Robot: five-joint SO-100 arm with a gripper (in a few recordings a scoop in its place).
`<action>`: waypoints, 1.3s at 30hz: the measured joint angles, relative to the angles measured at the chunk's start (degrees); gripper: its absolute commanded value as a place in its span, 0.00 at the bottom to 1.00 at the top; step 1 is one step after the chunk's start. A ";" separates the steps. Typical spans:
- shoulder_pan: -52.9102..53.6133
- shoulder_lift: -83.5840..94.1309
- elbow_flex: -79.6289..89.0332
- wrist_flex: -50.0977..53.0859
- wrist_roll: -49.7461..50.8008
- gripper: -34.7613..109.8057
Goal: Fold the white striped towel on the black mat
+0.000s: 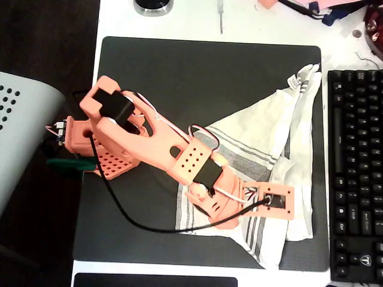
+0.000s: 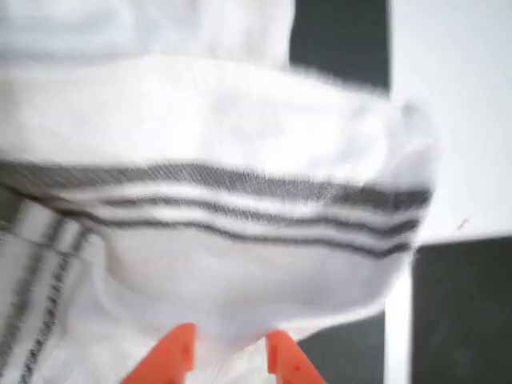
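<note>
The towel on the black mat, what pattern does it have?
The towel is cream-white with groups of narrow grey stripes, clearest in the wrist view.

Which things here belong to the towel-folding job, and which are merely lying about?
Job: white striped towel, black mat, gripper.
Lying about: black keyboard, round metal object, grey perforated object.
</note>
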State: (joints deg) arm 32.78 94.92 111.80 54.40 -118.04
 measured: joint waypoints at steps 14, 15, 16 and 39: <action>-17.93 0.18 -20.92 22.94 37.44 0.35; -20.57 -2.64 -23.91 24.17 42.10 0.35; -23.47 -5.27 -26.98 25.31 45.62 0.35; -31.99 -30.23 -49.39 24.79 14.15 0.39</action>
State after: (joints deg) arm 0.79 64.69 62.40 79.19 -103.89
